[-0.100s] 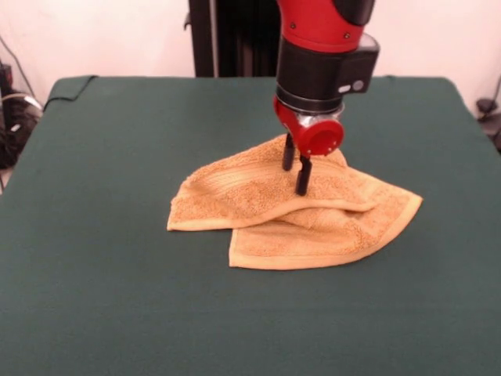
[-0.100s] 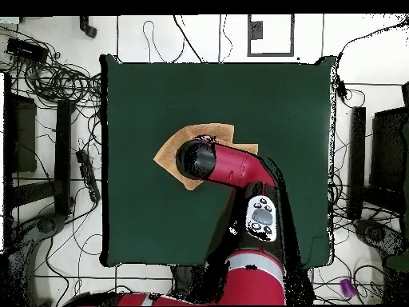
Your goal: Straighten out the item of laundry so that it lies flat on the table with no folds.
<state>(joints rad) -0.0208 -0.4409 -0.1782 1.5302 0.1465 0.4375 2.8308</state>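
Hanging just above the middle of the hand towel (image 1: 297,211), the claw (image 1: 296,171) is being held with its two black fingers (image 1: 303,177) pointing straight down. A wide gap is being shown between the fingers in the front view, and nothing is being gripped between them, so the claw is being kept released. Whether the lower fingertip is touching the terry cannot be told; it is being seen right at the cloth's surface.

The orange-tan towel is being left crumpled directly beneath the claw, near the middle of the table (image 1: 94,282). It is being folded over itself: an upper layer is being spread to the picture-left of the claw in the front view, with a woven border band running along its near edge, and a lower layer is being exposed below and to the picture-right of the claw, ending in a pointed corner. A raised ridge of fold is being formed just under the fingers, where the two layers are overlapping.

In the overhead view the red arm (image 2: 240,168) is being stretched across the dark green table (image 2: 136,104) and the towel (image 2: 172,152) is being largely covered by the black wrist; only its edges are being shown around the wrist. Cables (image 2: 48,80) are being seen scattered on the floor, well apart from the claw.
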